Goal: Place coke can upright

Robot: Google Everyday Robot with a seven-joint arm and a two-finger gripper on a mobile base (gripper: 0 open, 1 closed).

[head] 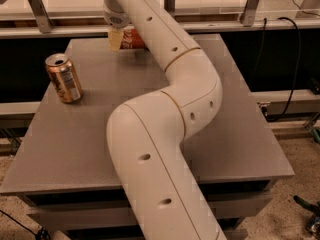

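Camera view, single frame.

- Counter (245, 119): grey, rectangular top, seen from above its near edge.
- Arm (160, 149): white and jointed. It rises from below the near edge, bends above the middle of the counter and reaches to the far edge, left of centre.
- Gripper (116, 36): at the end of the arm, low over the far edge near the far-left corner. Its pale yellow tip points down at the surface.
- Coke can (134, 39): red-orange with white lettering, at the far edge right against the gripper's tip on that tip's right side. The arm covers the can's right part. Cannot tell whether it is upright or tilted.
- Grip state: closed on the coke can. The arm hides the gripper's other side.
- Gold can (64, 79): stands upright near the left edge, toward the far-left corner, silver top showing. It is well apart from the gripper and the coke can.
- Black cable (292, 64): hangs beyond the right edge.
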